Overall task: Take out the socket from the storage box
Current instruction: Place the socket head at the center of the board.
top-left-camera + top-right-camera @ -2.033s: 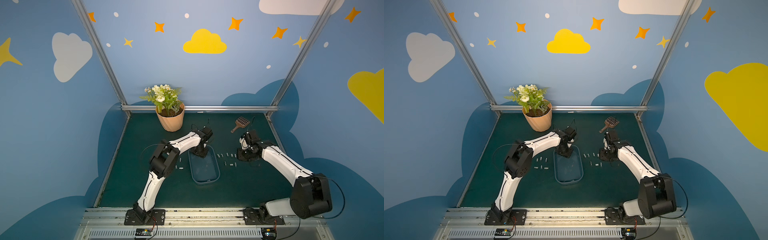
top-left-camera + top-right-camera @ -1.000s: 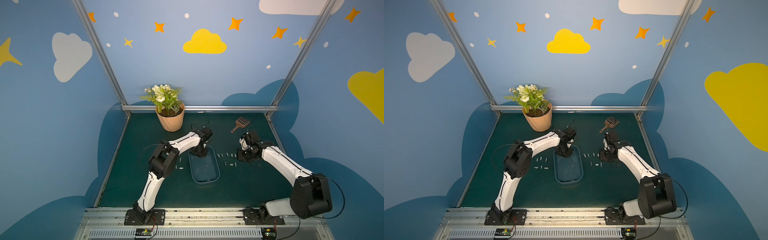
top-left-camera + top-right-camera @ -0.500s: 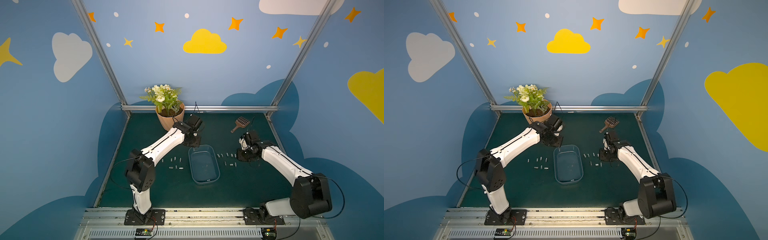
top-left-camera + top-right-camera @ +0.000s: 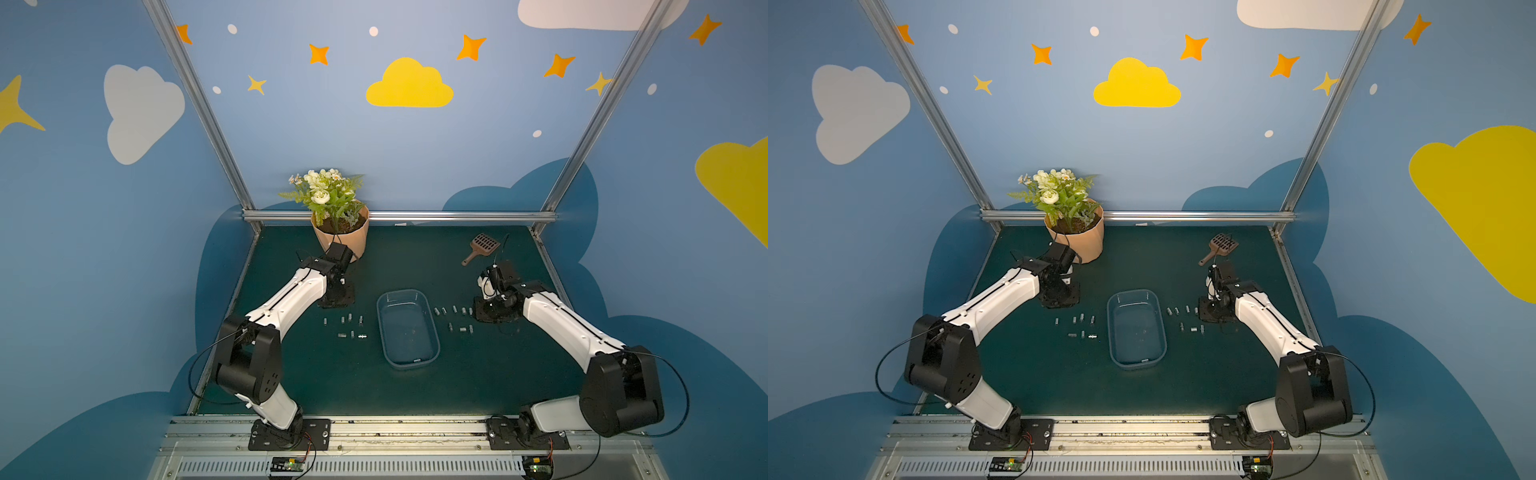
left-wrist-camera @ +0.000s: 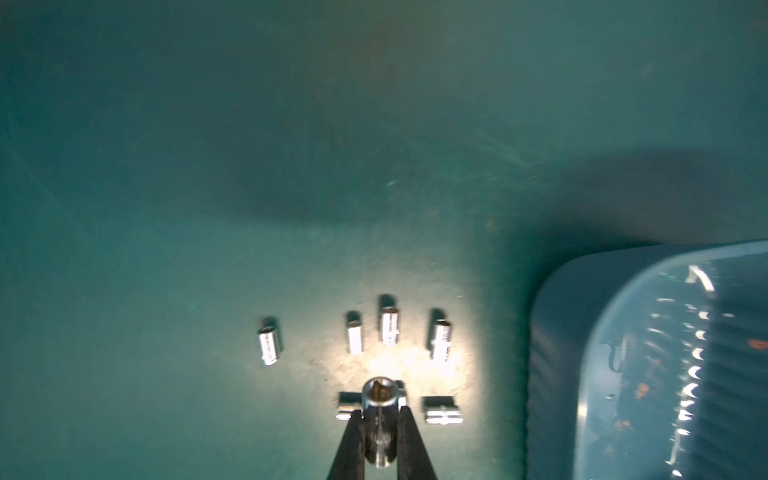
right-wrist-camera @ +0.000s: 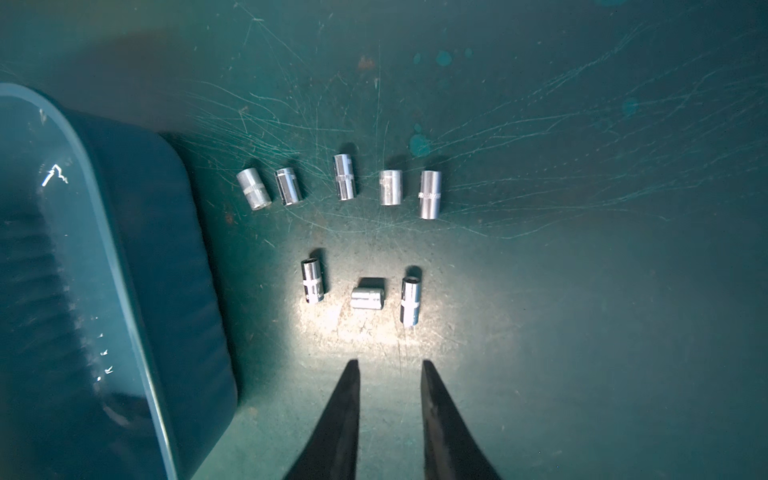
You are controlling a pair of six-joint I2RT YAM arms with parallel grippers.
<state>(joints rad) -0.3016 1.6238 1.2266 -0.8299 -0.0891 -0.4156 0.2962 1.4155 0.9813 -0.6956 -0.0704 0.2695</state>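
The storage box (image 4: pixel 411 365), a shallow bluish translucent tub, sits mid-table in both top views (image 4: pixel 1138 366). My left gripper (image 5: pixel 379 411) is shut on a shiny socket (image 5: pixel 378 395), held end-on a little above the mat. It hovers over the sockets lying left of the box (image 4: pixel 345 326); the box's rim (image 5: pixel 590 353) shows at the side of the left wrist view. My right gripper (image 6: pixel 388 365) is open and holds nothing. It hangs over the mat near the sockets on the box's right (image 6: pixel 365 297), with the box rim (image 6: pixel 108 232) beside them.
A peach flowerpot (image 4: pixel 340 239) stands at the back, just behind my left wrist. A brown slotted scoop (image 4: pixel 482 245) lies at the back right, behind my right arm. Several sockets lie in rows on both sides of the box (image 4: pixel 1187 320).
My left arm has swung from the box's far end out to the left, carrying the socket, and now hangs over the left group of sockets. The right arm has not moved.
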